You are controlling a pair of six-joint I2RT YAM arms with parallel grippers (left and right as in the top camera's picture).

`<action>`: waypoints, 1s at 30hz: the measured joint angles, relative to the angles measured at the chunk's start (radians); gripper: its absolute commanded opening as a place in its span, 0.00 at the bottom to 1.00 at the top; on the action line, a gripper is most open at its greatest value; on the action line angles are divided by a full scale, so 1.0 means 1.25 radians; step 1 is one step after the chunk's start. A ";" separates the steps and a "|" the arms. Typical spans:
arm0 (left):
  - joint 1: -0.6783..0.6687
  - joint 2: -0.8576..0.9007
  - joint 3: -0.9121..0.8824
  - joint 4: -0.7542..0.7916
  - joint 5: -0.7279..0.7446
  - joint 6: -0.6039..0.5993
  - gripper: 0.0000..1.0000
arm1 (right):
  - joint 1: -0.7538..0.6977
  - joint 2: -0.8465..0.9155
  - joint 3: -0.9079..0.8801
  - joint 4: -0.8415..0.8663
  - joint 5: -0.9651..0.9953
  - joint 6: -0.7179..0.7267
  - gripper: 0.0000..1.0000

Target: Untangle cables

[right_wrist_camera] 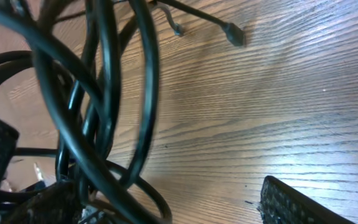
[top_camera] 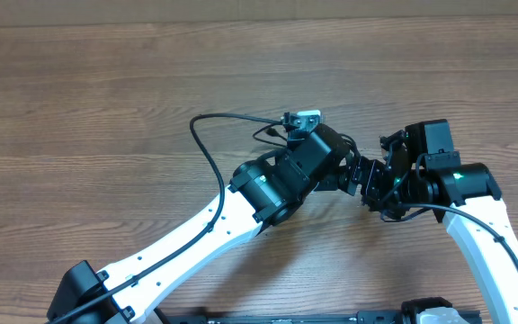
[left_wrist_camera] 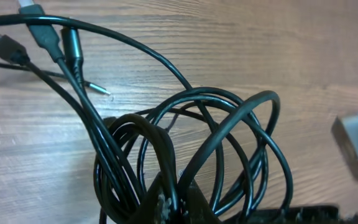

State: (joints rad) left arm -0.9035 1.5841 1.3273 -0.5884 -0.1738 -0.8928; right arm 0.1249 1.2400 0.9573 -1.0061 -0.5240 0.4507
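Far across the table (top_camera: 79, 72) lies open room; cables (left_wrist_camera: 163, 155), left arm (top_camera: 196, 229) and right arm (top_camera: 488, 216) crowd the near middle.

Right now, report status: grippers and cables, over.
Left gripper shut on cables. Right gripper open alongside. Cables bunched in loops, plug ends loose above table. Nothing else in the way.

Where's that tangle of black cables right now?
The cables are bunched in loops just right of the table's middle in the overhead view, pinched by the left gripper, with the open right gripper alongside.

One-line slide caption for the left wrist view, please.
Looped black cables bunched in the shut left gripper, plug ends dangling above the wooden table.
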 measured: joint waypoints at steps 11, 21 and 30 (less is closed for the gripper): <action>0.041 0.000 0.000 -0.041 -0.020 -0.303 0.04 | 0.000 -0.109 0.000 0.020 -0.025 -0.086 0.86; 0.064 0.000 0.000 -0.037 0.110 -0.583 0.04 | 0.000 -0.189 0.000 0.012 -0.029 -0.195 0.83; 0.064 0.000 0.000 0.015 0.219 -0.677 0.04 | 0.000 -0.189 0.000 0.002 -0.009 -0.247 0.64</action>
State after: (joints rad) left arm -0.8230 1.5841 1.3273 -0.5697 0.1005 -1.7393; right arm 0.1249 1.0042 0.9573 -1.0042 -0.5350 0.1421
